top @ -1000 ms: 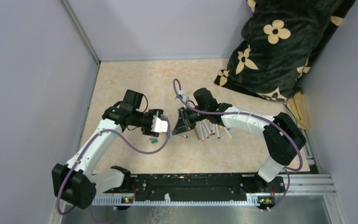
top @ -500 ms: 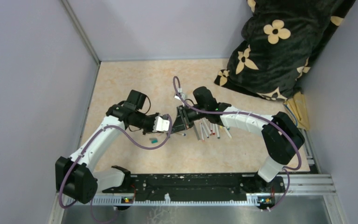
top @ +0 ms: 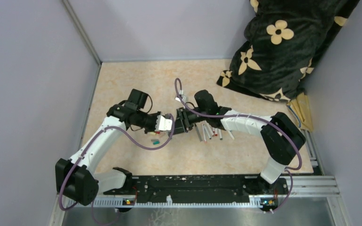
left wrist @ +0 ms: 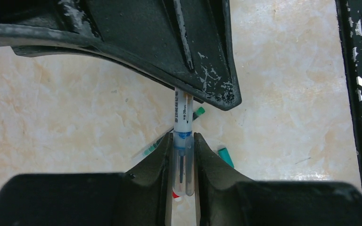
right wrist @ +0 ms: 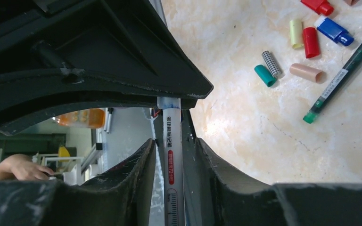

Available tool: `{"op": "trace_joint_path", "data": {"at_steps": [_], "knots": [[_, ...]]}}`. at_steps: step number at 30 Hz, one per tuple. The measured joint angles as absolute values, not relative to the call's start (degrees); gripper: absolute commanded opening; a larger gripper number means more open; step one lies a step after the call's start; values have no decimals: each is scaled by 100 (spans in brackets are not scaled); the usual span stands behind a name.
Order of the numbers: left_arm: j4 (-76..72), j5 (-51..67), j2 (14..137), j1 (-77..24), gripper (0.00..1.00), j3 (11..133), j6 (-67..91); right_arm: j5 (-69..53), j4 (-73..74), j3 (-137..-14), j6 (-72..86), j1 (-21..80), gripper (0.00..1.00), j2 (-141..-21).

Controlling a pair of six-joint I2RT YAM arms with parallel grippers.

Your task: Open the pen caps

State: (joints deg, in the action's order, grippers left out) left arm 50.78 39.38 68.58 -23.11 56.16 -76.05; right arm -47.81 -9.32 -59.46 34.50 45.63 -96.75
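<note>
My left gripper is shut on the clear, blue-ringed pen cap of a white pen. The barrel runs straight up between the fingers of my right gripper. In the right wrist view the jaws stand apart, with a gap on each side of the barrel. The two grippers meet tip to tip at mid-table: left gripper, right gripper. Several loose pen caps lie on the table, among them teal, red and blue.
Several pens lie in a row under the right forearm. A green pen lies beside the loose caps. A dark flowered blanket fills the far right corner. Grey walls close in the left and back sides.
The left gripper has closed on the cap end of the pen. The right jaws, tight on the barrel before, have just spread apart.
</note>
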Motion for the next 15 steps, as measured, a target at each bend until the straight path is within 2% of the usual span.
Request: {"op": "trace_joint_path", "data": {"at_steps": [5,6,7,10,15], "knots": [[5061,3859,6838,-2314,3,5666,-7647,-4711,-1485,-5739,3789,4589,15,-9679],[5061,3844,6834,-2314,3,5666,-7651,-4672,-1614,-5695,3863,4589,14,-9679],[5057,3815,6825,-2314,2,5666,-7655,-4644,-1723,-5649,3931,4589,14,-9679],[5052,3776,6818,-2314,2,5664,-7686,-4593,-1922,-5577,4069,4598,33,-9679],[5052,3712,6764,-2316,2,5664,-7717,-4397,-1861,-5579,4060,4598,37,-9679]]}}
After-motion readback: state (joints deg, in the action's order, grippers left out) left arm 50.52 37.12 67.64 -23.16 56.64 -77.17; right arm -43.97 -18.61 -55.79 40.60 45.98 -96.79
